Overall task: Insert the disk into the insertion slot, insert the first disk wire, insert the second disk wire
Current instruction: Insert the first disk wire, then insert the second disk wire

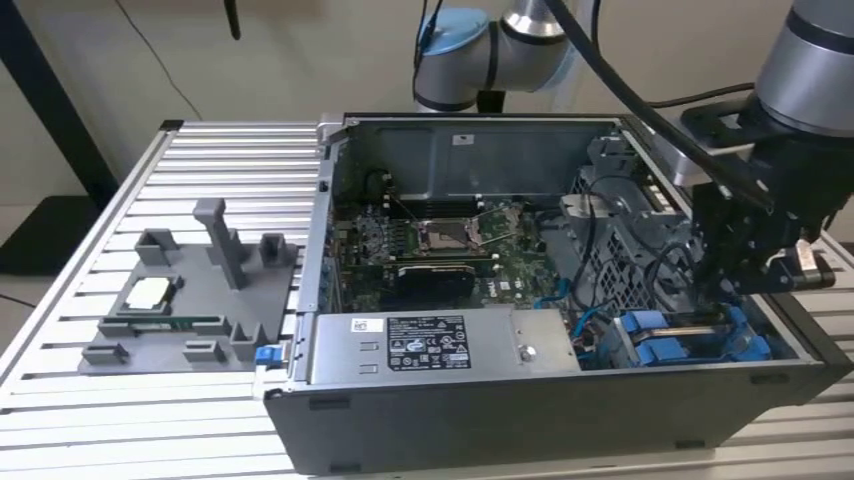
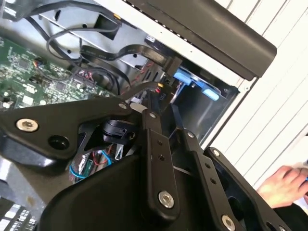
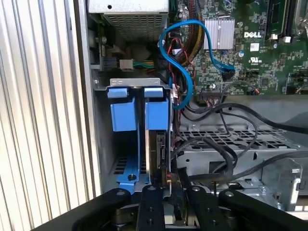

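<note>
Your gripper (image 1: 721, 285) hangs low over insertion slot (image 3: 103, 144), likely for reach to disk's (image 3: 159, 151) connector end. Disk sits edge-up inside slot. Grip state: part open.

An open computer case (image 1: 507, 425) lies on the slatted metal table (image 1: 120, 420), toward its edge at the exterior view's right, holding a grey power supply (image 1: 427, 345) and a green motherboard (image 1: 387, 235). A grey plastic fixture (image 1: 200, 300) rests near the opposite edge.
</note>
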`<action>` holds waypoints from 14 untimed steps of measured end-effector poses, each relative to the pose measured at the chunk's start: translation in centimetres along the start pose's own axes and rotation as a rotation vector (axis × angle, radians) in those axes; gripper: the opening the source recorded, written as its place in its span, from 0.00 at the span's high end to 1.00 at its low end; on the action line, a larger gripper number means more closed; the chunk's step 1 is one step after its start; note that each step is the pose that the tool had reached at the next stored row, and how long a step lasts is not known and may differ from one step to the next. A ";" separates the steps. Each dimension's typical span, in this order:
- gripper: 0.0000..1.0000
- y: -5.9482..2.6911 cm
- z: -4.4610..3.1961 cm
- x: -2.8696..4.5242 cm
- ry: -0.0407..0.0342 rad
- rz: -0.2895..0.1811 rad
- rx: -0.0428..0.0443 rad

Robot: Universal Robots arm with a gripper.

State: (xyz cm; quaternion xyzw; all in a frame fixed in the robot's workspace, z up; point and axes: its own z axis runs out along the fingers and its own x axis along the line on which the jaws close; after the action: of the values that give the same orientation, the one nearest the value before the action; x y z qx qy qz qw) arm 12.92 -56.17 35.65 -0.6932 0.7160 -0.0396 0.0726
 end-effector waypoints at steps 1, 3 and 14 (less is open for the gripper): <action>0.73 -0.01 -0.01 0.00 -0.0130 0.002 -0.0004; 0.73 -0.09 -0.03 -0.01 -0.0406 0.007 -0.0015; 0.73 -1.62 -0.55 -0.07 -0.0533 0.017 -0.1025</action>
State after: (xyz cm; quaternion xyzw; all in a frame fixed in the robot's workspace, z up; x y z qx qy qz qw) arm 14.44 -56.19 36.45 -0.6908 0.7207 0.0162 0.0563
